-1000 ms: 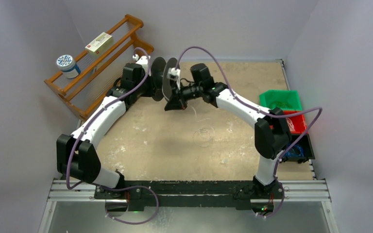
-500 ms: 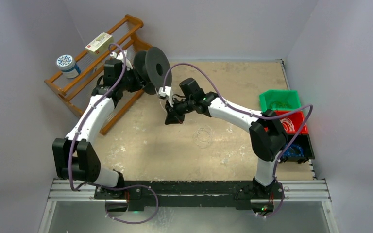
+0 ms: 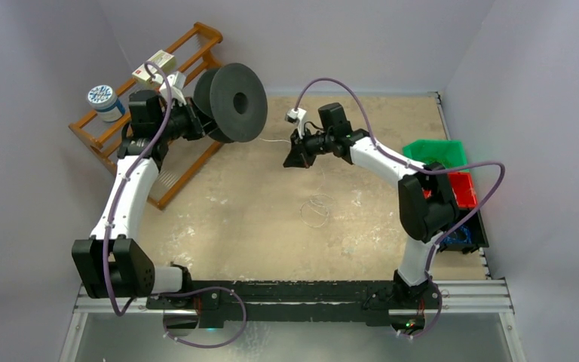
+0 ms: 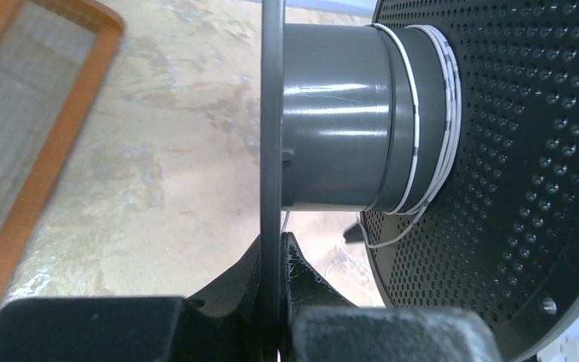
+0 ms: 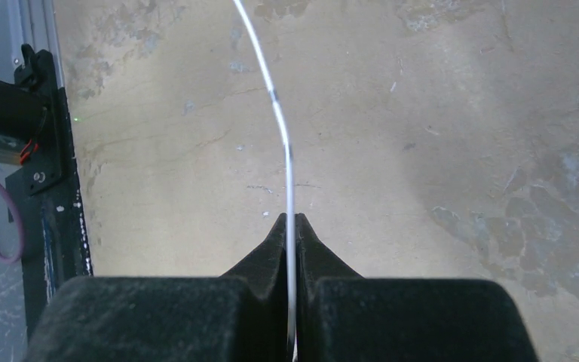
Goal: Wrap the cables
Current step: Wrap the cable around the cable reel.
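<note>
Cable loops, thin and pale, lie in one loose ring on the sandy brown desk, nearest the arm bases. Farther back, the right hand is pinched tight on one thin white cable. That cable runs sideways in a soft bow toward the one big dark grey plastic spool, which is off to the right hand's left. A few white turns sit on the spool's core. Farthest back, the left hand is clamped on the spool's thin rim and holds it up off the desk. So each of the two hands has one thing. I cannot tell if the loose ring joins the held cable. To wind more, I think the cable must go round the spool.
</note>
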Tool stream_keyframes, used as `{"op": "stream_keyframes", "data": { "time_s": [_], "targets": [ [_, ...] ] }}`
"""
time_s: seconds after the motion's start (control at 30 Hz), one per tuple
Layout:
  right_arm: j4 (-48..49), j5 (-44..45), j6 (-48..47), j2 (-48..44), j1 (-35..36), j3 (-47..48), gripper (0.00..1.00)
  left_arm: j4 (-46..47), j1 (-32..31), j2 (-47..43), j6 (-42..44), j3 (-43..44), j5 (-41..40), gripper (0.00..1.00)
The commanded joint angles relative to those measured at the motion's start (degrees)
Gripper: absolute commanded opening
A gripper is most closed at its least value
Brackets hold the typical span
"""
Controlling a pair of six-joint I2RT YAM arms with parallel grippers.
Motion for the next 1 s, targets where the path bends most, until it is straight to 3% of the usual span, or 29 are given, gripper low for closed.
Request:
{"op": "stream_keyframes", "data": {
  "time_s": [0.0,0.1,0.33,0.57,0.77,0.97],
  "targets": [
    [2.1,-4.0,2.3,-3.7,0.1,-0.5,0.00,2.6,0.1,-4.0,6.2,0.3,12.3,0.00],
    [3.0,-5.2,3.8,-4.0,-1.7,-0.6,0.00,0.1,0.2,-4.3,11.5,0.4,16.9,0.00],
    [6.4,-12.4,9.5,-4.1,-7.3,-1.0,0.00,-11.8,0.1,-4.2,27.9,2.3,16.9,0.00],
    [8.6,-14.2,13.1,-3.9,-10.1,0.1,0.00,-20.8,-0.7,-3.1,40.9,2.8,19.4,0.00],
    [3.7,-16.0,13.2,-1.3,-12.9,5.6,0.00,-25.5,-8.8,-2.2,47.9,2.0,8.6,0.00],
    [-4.2,-19.0,9.9,-0.5,-14.1,12.5,0.00,-15.0,-12.5,-5.5,42.1,-2.5,-9.0,0.00]
  ]
}}
